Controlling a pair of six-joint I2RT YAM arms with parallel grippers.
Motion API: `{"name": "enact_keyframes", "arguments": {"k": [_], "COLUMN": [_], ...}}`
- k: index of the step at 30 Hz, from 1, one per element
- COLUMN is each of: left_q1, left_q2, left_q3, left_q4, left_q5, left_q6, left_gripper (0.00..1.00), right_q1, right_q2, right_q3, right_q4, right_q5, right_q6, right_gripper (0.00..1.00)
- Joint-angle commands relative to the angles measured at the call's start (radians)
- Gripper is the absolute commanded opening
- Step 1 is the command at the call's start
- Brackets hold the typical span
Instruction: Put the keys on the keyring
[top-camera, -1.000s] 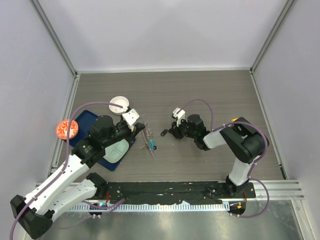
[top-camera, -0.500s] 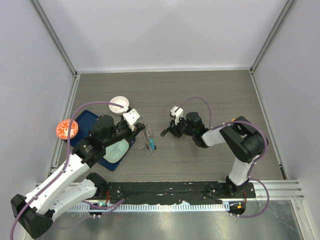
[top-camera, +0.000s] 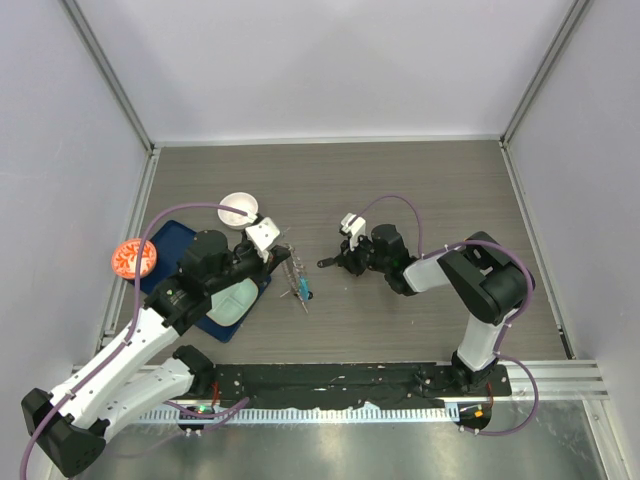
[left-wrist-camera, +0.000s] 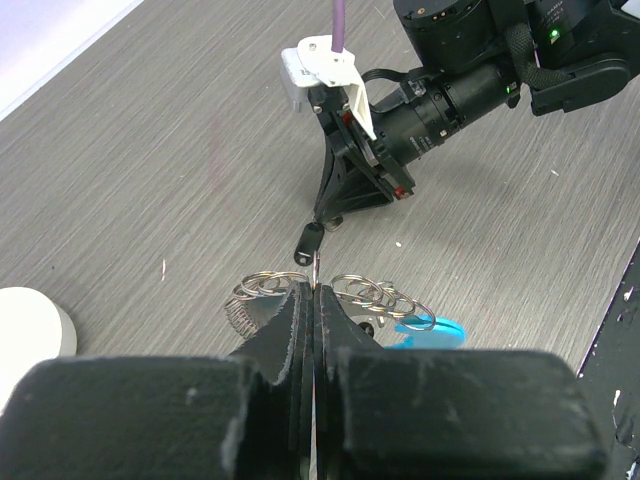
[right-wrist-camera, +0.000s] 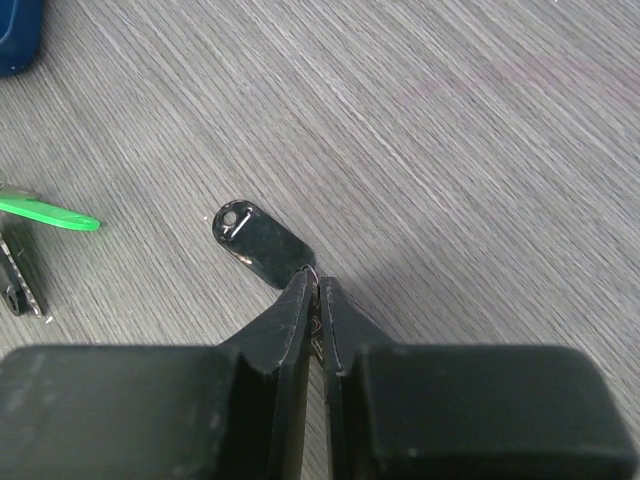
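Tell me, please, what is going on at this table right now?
The right gripper is shut on a tiny silver key with a black plastic head, holding it by the blade end. The left gripper is shut on the large wire keyring with its bright blue tag. The key's head is still well below the ring and not threaded on yet.

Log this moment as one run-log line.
left gripper shut on keyring | right gripper shut on key | black head toward keyring | threading not yet done
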Motion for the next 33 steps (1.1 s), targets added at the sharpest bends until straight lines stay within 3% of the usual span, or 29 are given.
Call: {"name": "enact_keyframes", "arguments": {"k": [1, 6, 23, 33], "left_q1": [-0.005, -0.005, -0.005, -0.005], "left_q2": [-0.006, -0.006, -0.020, -0.023], "left_q3": [0.009, 0.009, 0.013, 0.027], "left_q4": [0.053, 0.053, 0.052, 0.041], "left_q5": [-0.002, 0.000, 0.015, 0.061], "left_q6": [0.017, 0.018, 0.013, 0.010], "left_gripper": [0.00, 0.00, 0.00, 0.00], "right_q1": [-0.001, -0.001, -0.001, -0.001], "right_q2": [-0.007, -0.045, -0.371, -0.650], "right_q3": [-0.009, -0.012, 0.023, 0.036], "right_q4": [0.006, -0.014, -0.347, -0.505], "right_q5": [-0.014, -0.014, 0.067, 0.104], "right_q6": [0.005, 0.005, -0.034, -0.015], "right_gripper": [0.11, 0.01, 0.01, 0.01]}}
